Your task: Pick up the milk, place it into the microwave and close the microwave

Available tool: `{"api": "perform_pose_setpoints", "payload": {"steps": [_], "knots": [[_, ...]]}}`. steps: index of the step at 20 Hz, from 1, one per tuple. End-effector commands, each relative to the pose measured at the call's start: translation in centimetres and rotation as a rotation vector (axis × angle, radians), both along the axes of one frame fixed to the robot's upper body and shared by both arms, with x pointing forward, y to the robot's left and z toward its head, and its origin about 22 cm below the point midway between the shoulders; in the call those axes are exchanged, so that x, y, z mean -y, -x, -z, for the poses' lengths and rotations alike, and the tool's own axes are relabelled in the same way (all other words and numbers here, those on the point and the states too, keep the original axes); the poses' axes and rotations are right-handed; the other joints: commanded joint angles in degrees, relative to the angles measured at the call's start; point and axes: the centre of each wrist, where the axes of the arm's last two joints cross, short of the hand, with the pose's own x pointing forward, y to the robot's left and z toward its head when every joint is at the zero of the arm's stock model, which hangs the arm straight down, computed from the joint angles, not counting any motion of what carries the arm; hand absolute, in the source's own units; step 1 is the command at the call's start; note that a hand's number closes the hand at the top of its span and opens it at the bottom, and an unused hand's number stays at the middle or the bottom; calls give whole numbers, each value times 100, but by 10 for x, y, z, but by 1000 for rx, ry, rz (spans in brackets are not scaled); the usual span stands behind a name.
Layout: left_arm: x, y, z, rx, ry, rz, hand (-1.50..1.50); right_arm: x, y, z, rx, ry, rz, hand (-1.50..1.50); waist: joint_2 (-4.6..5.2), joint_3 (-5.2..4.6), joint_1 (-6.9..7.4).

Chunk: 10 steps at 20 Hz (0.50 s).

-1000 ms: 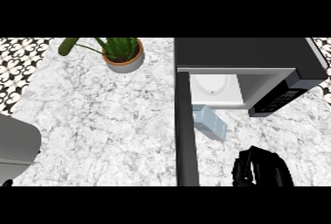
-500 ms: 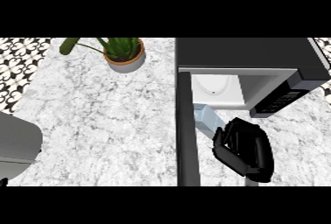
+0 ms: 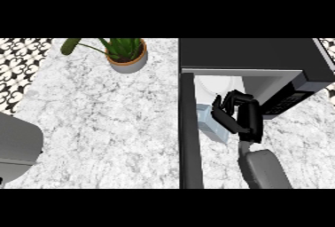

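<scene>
The milk (image 3: 208, 122), a pale blue carton, stands on the counter just in front of the open microwave (image 3: 262, 55), right beside its swung-out door (image 3: 187, 133). My right hand (image 3: 248, 117) is against the carton's right side. Its thumb reaches over the carton's right edge, and the part-bent fingers sit above, near the microwave's mouth. The carton rests on the counter where it stood before. Only a grey forearm (image 3: 16, 146) shows at the left edge; the left hand itself is out of sight.
A potted plant (image 3: 124, 55) stands at the back of the marble counter (image 3: 98, 124). A white turntable plate (image 3: 219, 86) lies inside the microwave. The dark door runs down the middle of the view, splitting the counter.
My right hand has come up from the lower right to the milk's right side. The milk, the door and the left forearm have not moved.
</scene>
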Motion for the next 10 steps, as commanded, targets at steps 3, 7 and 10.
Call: {"api": "perform_pose_setpoints", "payload": {"steps": [3,7,10], "knots": [[1,1,-5,-9,-9,-28,-150,26,-25,32,-23,-12,11,150,0,3,-2],[-10,12,6,-20,3,7,-150,9,-48,42,-5,28,8,150,4,2,41],[-11,-4,-1,-10,3,6,-150,22,-55,55,43,73,15,150,24,5,64]]}}
